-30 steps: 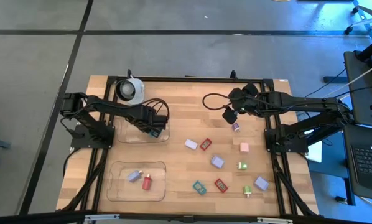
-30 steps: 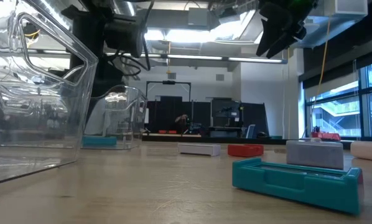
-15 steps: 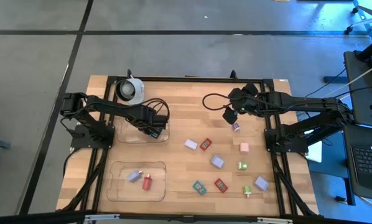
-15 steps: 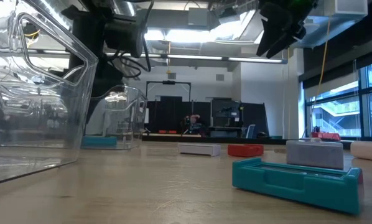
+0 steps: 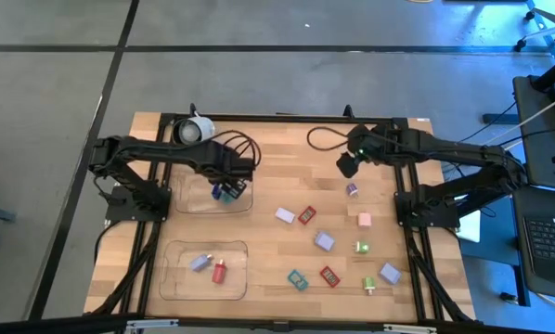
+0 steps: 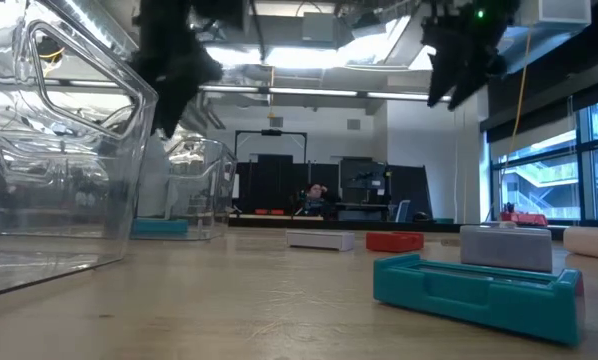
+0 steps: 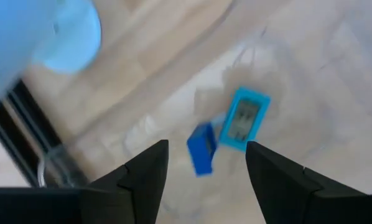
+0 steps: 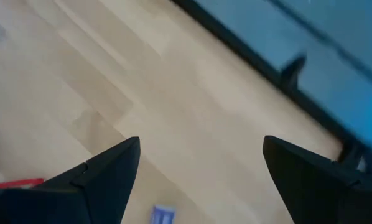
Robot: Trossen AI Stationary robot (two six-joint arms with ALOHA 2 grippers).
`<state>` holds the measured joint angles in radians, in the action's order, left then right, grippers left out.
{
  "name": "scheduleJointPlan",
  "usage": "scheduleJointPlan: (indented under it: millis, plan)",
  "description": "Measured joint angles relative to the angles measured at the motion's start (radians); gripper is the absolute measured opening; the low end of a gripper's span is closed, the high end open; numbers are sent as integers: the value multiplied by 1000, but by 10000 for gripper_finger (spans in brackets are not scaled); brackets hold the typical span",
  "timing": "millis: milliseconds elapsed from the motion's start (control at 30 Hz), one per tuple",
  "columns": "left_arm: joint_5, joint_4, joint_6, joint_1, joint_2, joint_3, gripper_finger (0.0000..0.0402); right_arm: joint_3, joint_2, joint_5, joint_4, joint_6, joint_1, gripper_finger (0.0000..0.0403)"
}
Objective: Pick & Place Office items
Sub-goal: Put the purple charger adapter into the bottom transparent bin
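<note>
My left gripper (image 7: 201, 180) hovers open above the far clear tray (image 5: 196, 200). A dark-blue piece (image 7: 201, 149) and a teal piece (image 7: 243, 118) lie on the tray's floor below the fingers, and nothing touches them. My right gripper (image 8: 198, 180) hangs open over bare wood at the far right, also seen from above (image 5: 347, 167). A lavender piece (image 5: 352, 189) lies just nearer than it. Several more office items are scattered over the table's right half, among them a red one (image 5: 306, 215) and a pink one (image 5: 364, 220).
The near clear tray (image 5: 180, 278) holds a lavender piece (image 5: 200, 263) and a red piece (image 5: 219, 272). A white round object (image 5: 194, 130) stands at the far left corner. Black frame rails (image 5: 152, 250) run along the table's sides. The low view shows a teal piece (image 6: 474, 285) close by.
My left gripper has risen and drawn back toward the far edge from low in the far tray. The dark-blue piece it was over now lies beside the teal one, apart from the fingers. My right gripper has shifted slightly.
</note>
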<state>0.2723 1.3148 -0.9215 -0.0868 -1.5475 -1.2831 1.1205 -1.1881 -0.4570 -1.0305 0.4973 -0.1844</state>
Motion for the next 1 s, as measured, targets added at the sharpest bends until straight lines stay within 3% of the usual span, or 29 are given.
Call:
scheduleJointPlan:
  millis: [267,433,667,1000]
  plan:
    - [140,-8,27,0,0,-146,212,-176,0,246,-2,153,-136,343]
    - [186,-9,28,0,0,-204,212,-310,0,267,30,278,-139,343]
    - [243,-17,57,0,0,-266,212,-471,0,392,271,254,-139,343]
    - [262,-51,63,0,0,-289,212,-597,0,392,391,280,-136,343]
